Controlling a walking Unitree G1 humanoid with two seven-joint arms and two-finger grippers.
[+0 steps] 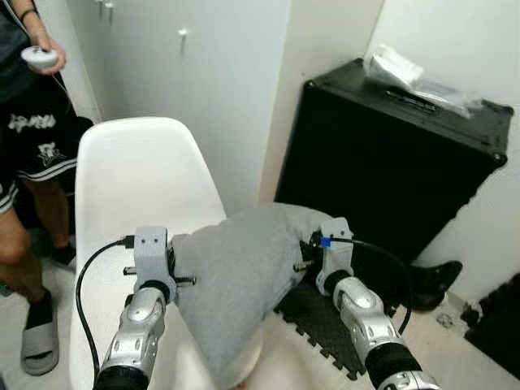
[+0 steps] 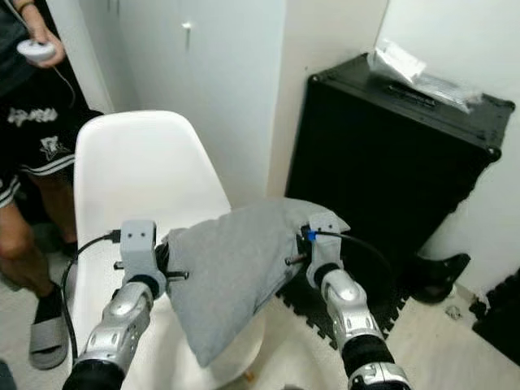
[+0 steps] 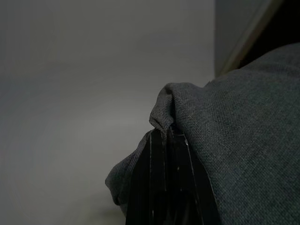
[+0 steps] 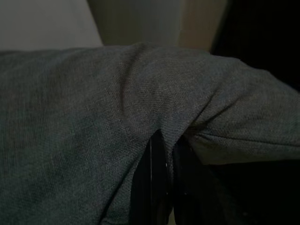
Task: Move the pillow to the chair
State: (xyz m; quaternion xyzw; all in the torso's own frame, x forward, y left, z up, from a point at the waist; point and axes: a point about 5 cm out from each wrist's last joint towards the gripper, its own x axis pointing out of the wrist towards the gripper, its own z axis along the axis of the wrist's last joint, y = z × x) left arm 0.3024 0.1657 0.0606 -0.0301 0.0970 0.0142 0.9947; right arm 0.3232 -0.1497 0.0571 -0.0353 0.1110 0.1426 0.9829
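The grey pillow (image 1: 244, 280) hangs over the front of the white chair (image 1: 134, 175), its lower corner drooping onto the seat's front edge while its right half pokes out past the chair's side. The left hand (image 3: 166, 140) is pinched tight on a fold of cloth at the pillow's edge nearest the chair's middle. The right hand (image 4: 164, 150) is clamped on a bunched fold at the far edge, out beyond the chair. So both hands have hold of cloth, not stuffing, and that is the worry: a thin pinch can slip. If they let go here, the overhanging half could drag the pillow off the chair onto the dark mat (image 1: 317, 321). It wants carrying further toward the chair's back before release. Beyond the chair stands a black case (image 1: 390, 154), and beside the chair a person (image 1: 28, 146) holding a small white controller (image 1: 39, 56).
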